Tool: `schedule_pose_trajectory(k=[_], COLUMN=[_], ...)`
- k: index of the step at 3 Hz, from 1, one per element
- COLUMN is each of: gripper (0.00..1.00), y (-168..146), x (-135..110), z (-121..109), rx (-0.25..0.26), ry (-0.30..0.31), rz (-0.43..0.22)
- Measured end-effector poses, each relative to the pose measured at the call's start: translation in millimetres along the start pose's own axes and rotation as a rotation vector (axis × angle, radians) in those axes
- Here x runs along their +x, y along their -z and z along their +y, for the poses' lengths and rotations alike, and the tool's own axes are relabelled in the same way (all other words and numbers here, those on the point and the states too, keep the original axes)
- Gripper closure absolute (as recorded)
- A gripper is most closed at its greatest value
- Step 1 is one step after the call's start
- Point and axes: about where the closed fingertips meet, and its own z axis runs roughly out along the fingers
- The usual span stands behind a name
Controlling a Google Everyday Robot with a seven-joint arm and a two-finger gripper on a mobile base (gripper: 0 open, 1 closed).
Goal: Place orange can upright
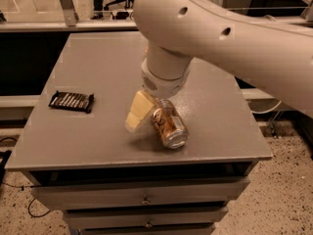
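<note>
The gripper (pixel 137 115) is low over the counter (pixel 98 62), a little in front of the middle of the grey top, hanging from the round white wrist of the arm (pixel 220 33), which sweeps in from the upper right and fills much of the view. Its pale cream part slants down and to the left, with the tip close to the counter surface. How far the gripper is open cannot be told from this view, nor whether it has hold of anything

Right beside it, on the side nearer the right edge, is the orange can (pixel 168 124). The can lies on its side, not upright, with its silver end turned toward the front edge of the counter and its other end tucked under the wrist. The gripper's pale part sits close against the can's flank; whether they actually touch is not clear

Well apart, near the left edge of the counter, a dark flat packet (pixel 71 101) lies on the surface. Below the top, the counter's front shows drawers (pixel 142 199) with small pulls, and the speckled floor (pixel 288 195) lies around its base
</note>
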Motion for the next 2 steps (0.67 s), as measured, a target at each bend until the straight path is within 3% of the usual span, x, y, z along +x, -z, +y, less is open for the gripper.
schedule_pose_trajectory(k=[1, 2], gripper=[0.00, 0.25], y=[-15.2, -28.9], x=[8.3, 22.2], z=[-26.0, -45.9], rx=[0.011, -0.004], ry=[-0.074, -0.170], rz=[0.035, 0.067])
